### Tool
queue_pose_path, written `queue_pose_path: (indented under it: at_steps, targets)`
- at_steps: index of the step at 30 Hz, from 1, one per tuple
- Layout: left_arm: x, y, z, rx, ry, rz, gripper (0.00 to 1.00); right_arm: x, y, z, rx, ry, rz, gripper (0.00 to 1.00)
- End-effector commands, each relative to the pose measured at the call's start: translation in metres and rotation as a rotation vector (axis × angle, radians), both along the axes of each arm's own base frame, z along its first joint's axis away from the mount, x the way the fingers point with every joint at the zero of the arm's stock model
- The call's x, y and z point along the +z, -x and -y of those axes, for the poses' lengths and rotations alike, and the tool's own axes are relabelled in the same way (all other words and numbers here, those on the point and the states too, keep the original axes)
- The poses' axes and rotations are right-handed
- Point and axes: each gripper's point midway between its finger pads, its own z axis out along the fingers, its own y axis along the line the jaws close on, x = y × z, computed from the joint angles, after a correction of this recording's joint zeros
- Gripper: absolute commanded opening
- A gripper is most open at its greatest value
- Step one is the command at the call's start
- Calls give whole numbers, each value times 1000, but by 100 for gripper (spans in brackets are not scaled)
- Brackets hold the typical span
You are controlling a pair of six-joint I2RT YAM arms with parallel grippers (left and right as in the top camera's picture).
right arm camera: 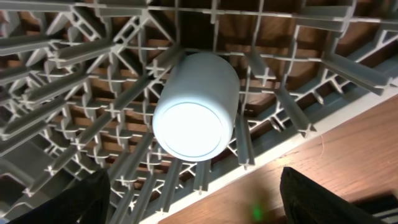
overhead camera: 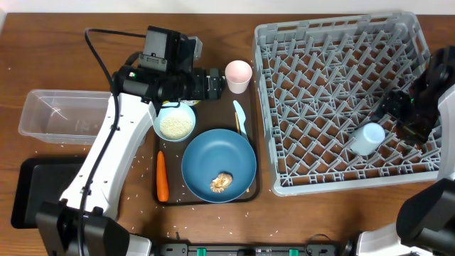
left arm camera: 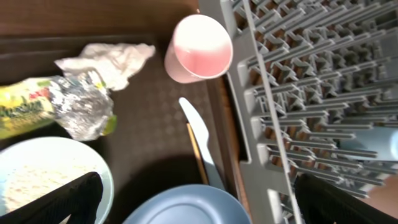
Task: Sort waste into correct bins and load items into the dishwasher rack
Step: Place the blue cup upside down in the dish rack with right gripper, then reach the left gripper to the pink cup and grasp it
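Plainly, the right gripper hangs with its jaws spread wide and nothing between them. Just ahead of it the blue cup lies tipped among the pegs of the dishwasher rack. Its flat round end faces the wrist camera, clear of the fingers and close to the rack's outer wall.

The left gripper is likewise spread and empty above the dark brown serving tray. Just ahead lie the pale blue knife and the chopsticks, side by side. Farther ahead stands the pink cup, near the rack.

On the side away from the rack sit the crumpled wrapper, the white napkin and the bowl of rice. Nearest is the blue plate, carrying the brown lump, with the carrot beside it. The clear tub and black tray-bin lie close together, beyond the arm.
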Motion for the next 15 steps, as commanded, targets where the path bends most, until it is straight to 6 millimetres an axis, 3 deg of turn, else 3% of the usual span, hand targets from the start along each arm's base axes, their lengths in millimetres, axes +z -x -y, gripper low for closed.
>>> queue_pose_path:
  at_steps: [1, 3, 5, 9, 12, 15]
  targets:
    - [8, -10, -4, -22, -55, 83, 93, 28, -7, -10, 34, -37, 129, 80]
    - [11, -19, 5, -66, -64, 139, 77, 45, -13, -18, 55, -64, 215, 81]
    - [6, -27, 16, -109, -90, 180, 74, 65, -18, -26, 80, -86, 314, 82]
    - [-26, -48, 31, -114, -175, 194, 71, 101, -18, -38, 110, -102, 462, 85]
    - [-54, -66, 40, -106, -216, 197, 56, 117, -11, -42, 117, -86, 512, 87]
    - [-73, -84, 47, -99, -208, 219, 54, 123, -3, -44, 119, -82, 522, 88]
